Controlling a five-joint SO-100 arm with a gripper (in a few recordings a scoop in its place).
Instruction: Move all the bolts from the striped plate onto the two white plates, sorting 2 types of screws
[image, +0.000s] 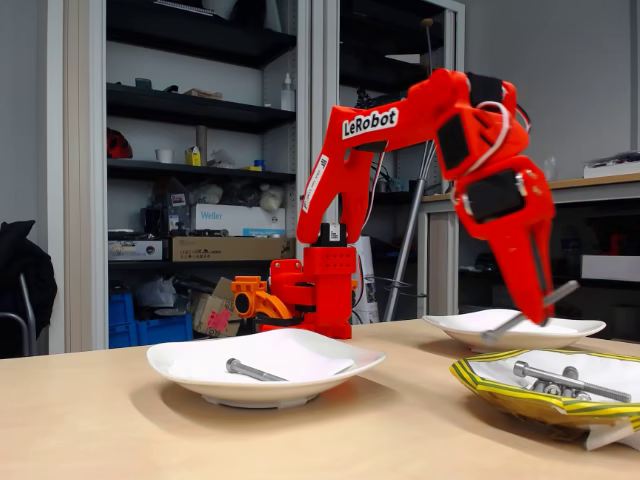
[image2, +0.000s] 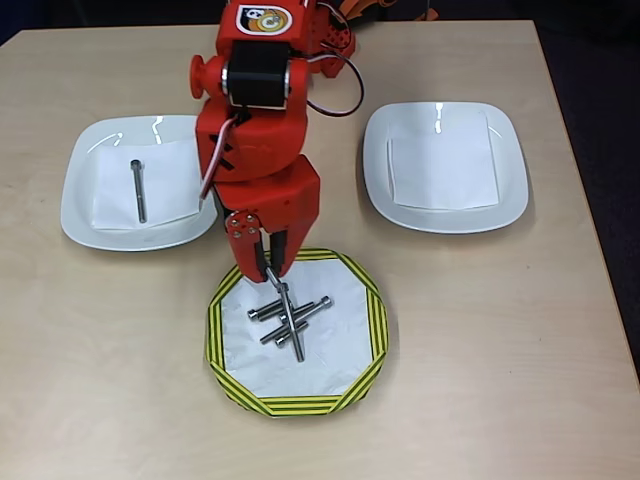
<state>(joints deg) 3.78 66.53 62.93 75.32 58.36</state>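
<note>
My red gripper (image: 543, 312) (image2: 270, 268) hangs above the striped plate (image: 500, 395) (image2: 375, 320), shut on a long bolt (image: 508, 327) (image2: 297, 345) that tilts out of the jaws over the plate. Several more bolts (image: 570, 382) (image2: 290, 312) lie crossed on the plate's white inside. In the overhead view the left white plate (image2: 80, 200) (image: 180, 365) holds one long bolt (image2: 138, 190) (image: 250, 370) on a paper sheet. The right white plate (image2: 510, 170) (image: 570, 328) carries only a paper sheet.
The arm's base (image: 320, 290) (image2: 265, 20) stands at the table's far edge between the two white plates. Bare tabletop (image2: 480, 350) lies right of and in front of the striped plate. Shelves with boxes (image: 200, 230) stand behind the table.
</note>
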